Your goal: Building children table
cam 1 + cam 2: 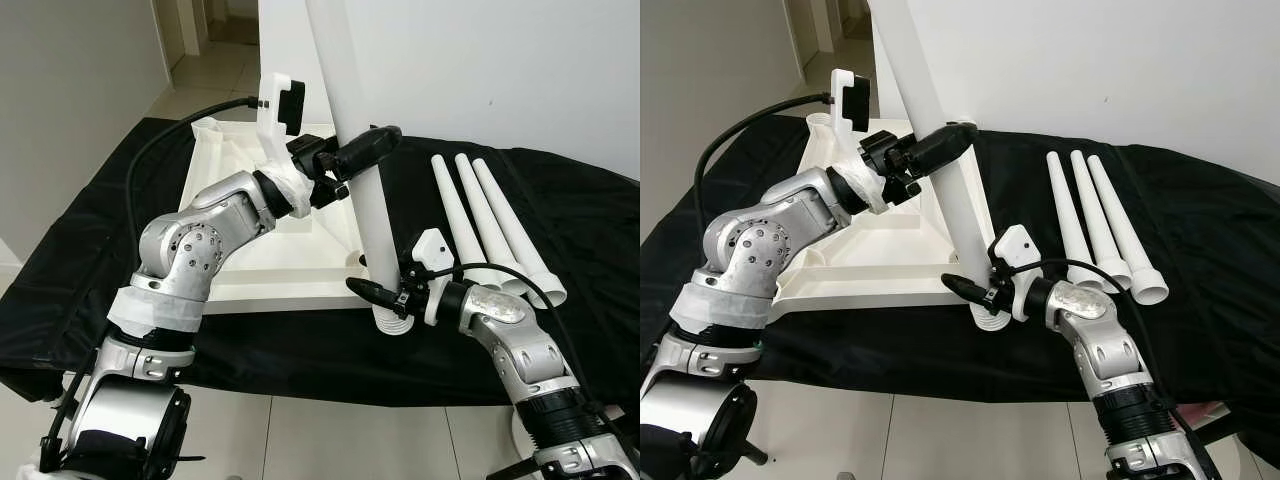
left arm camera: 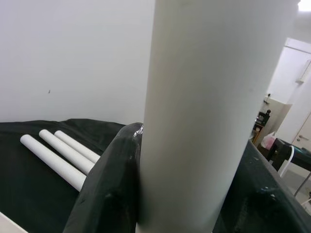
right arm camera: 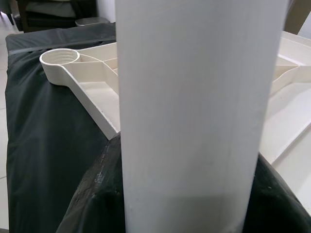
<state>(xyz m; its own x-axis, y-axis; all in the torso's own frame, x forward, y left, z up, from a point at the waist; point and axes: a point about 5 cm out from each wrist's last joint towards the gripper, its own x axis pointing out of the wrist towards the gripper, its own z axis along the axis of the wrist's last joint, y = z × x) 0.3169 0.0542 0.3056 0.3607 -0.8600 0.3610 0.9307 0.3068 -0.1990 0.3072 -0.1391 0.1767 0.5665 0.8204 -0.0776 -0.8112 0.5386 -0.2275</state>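
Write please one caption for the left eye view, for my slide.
Both grippers, left and right, hold an upright white table leg at the upside-down tabletop corner.

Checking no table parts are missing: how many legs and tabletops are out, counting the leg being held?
Legs: 4, three loose on the black cloth, one held by both grippers
Tabletops: 1
Total: 5

White wall [image 1: 520, 70], tiled floor [image 1: 330, 440], doorway [image 1: 205, 40]

Black cloth [image 1: 560, 230] spread over the work surface, white wall [image 1: 500, 70] behind, pale tiled floor [image 1: 330, 440]
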